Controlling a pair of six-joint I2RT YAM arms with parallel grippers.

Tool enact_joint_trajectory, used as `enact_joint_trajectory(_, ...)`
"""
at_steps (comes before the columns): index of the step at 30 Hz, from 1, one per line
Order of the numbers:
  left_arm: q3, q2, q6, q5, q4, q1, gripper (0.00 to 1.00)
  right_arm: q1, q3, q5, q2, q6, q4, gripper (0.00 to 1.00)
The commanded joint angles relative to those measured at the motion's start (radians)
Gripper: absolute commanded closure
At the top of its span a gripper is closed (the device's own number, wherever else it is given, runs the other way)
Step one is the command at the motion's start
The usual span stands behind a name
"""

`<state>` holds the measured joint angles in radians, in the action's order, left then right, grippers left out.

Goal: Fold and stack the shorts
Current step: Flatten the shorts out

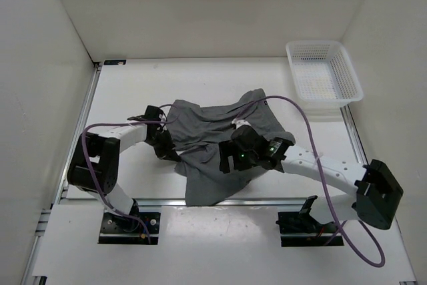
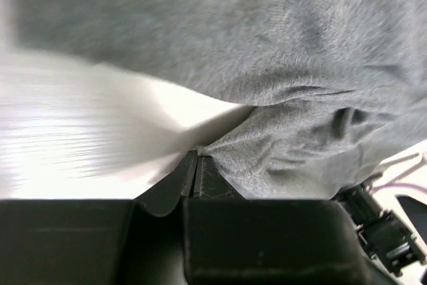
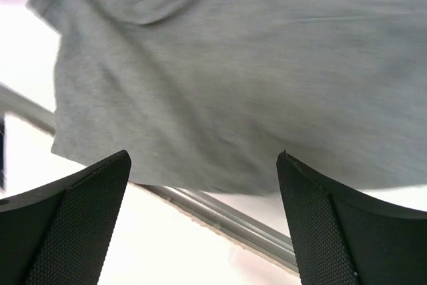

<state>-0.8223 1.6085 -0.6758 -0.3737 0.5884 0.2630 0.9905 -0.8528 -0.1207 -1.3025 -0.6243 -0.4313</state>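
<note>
Top external view showed the shorts [image 1: 220, 148] lying in a crumpled heap in the middle of the bench [image 1: 133, 91], with one part spilling toward the near edge. They were not folded neatly yet, so I think the job had only just started. The left jaws were shut tight, pinching a bit of the grey cloth on the heap's left side. The right jaws were wide open over the cloth and held nothing. The white basket [image 1: 317, 43] sat in the far right corner, well apart from the shorts. Smoothing, folding and stacking were all left to do.
</note>
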Motion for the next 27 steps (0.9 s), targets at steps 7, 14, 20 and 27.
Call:
enact_joint_trajectory(7,-0.329,0.016,0.179,0.127,0.211,-0.215,0.9,-0.346,0.142,0.001,0.291,-0.11,-0.15,0.09)
enact_joint_trajectory(14,-0.78,0.27,0.211,0.24,0.427,-0.234,0.63,-0.622,0.204,0.26,0.327,-0.089,-0.175,0.1)
enact_joint_trajectory(20,-0.691,0.085,0.188,0.334,0.452,-0.365,0.21,-0.632,0.284,0.397,0.345,-0.161,-0.086,0.1)
enact_joint_trajectory(27,-0.139,-0.266,0.099,0.213,0.416,-0.412,0.25,-0.632,0.423,0.533,0.307,-0.322,0.121,0.1)
